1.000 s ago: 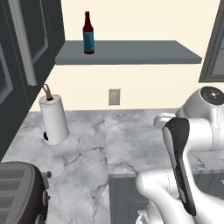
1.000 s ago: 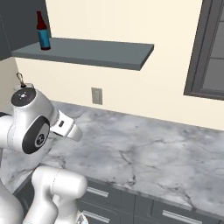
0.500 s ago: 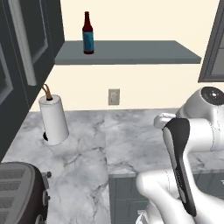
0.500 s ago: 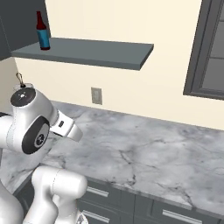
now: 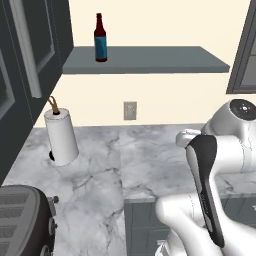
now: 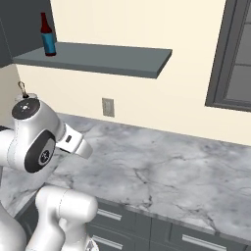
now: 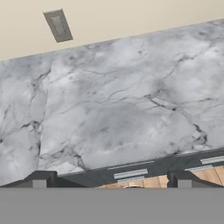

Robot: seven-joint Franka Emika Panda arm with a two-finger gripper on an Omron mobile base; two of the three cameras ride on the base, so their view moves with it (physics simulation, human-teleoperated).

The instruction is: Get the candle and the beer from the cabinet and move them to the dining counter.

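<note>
Nearest to me, in the hand view, the gripper (image 7: 111, 178) shows its two dark fingertips (image 7: 40, 178) standing wide apart at the lower edge, released, with nothing between them. Below them I see the front edge of a marble counter (image 7: 118, 109) with dark drawer fronts and silver bar handles (image 7: 130, 173) under its lip.

In the left base view, my arm (image 5: 210, 195) rises at the lower right, folded over the counter's near edge. At the lower left corner sits a dark toaster (image 5: 22, 220). Further back on the marble, near the left cabinets, stands a white paper-towel roll (image 5: 61, 137) on an upright holder.

On the cream wall behind the counter I see a grey wall outlet (image 5: 130, 110), also visible in the hand view at upper left.

Farthest and highest, the cabinet (image 5: 150, 61), a flat slate-grey shelf board, runs along the wall. The beer (image 5: 100, 39) stands upright on it toward its left end, blue label facing me; the right base view shows the same bottle (image 6: 47, 35) at that end of the shelf (image 6: 98, 58). A dark-framed window (image 6: 233, 59) lies to the right of the board.
</note>
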